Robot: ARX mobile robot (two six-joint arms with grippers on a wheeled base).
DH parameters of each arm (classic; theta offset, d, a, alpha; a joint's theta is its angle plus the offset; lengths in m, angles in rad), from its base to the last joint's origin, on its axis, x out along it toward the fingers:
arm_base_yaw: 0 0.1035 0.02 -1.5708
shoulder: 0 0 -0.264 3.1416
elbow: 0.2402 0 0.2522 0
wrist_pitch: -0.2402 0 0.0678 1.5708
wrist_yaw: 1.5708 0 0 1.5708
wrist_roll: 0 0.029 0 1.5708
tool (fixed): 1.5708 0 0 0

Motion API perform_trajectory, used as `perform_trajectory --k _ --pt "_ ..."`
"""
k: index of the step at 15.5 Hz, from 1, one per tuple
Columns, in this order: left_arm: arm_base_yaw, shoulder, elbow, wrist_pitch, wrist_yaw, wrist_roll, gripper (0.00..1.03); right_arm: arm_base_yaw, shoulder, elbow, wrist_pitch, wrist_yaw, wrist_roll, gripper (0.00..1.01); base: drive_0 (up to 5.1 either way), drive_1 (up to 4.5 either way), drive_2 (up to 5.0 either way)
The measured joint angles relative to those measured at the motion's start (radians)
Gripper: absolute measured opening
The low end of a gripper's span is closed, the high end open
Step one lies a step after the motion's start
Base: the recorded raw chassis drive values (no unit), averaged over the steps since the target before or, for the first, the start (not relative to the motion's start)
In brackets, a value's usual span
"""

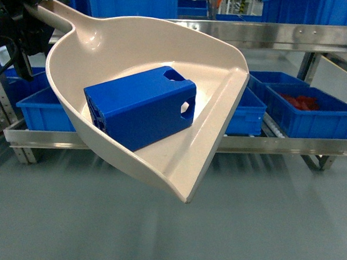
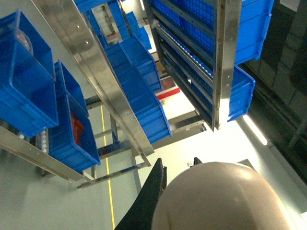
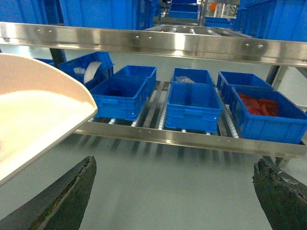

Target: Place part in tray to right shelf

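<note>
In the tray my left fingers clamp by its handle, the part rides; right fingers gape empty. Keep it level toward the right shelf.

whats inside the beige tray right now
One blue part lies on its side inside the tray, ribbed end toward the handle. Nothing else shows on the bare floor; the patch beneath the part is hidden.
</note>
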Motion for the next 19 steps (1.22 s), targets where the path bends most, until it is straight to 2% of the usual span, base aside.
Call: perform_trajectory --k 8,13,17,19 --pt "-0.008 0.000 0.000 0.000 0.005 0.000 0.12 0.000 0.000 0.000 0.000 0.001 0.000 0.98 -1.7 -1.73 -1.7" --pt "0.011 0.000 0.000 0.000 -0.008 0.000 0.12 0.000 0.000 0.000 0.002 0.000 0.000 0.98 0.4 0.36 0.4" --pt "-0.007 0.000 0.000 0.000 0.007 0.000 0.12 0.000 0.000 0.000 0.002 0.000 0.000 0.98 0.0 0.00 0.0" --pt "0.000 0.000 0.000 0.000 0.003 0.000 0.12 0.000 0.000 0.000 0.002 0.000 0.000 0.98 0.0 0.00 0.0"
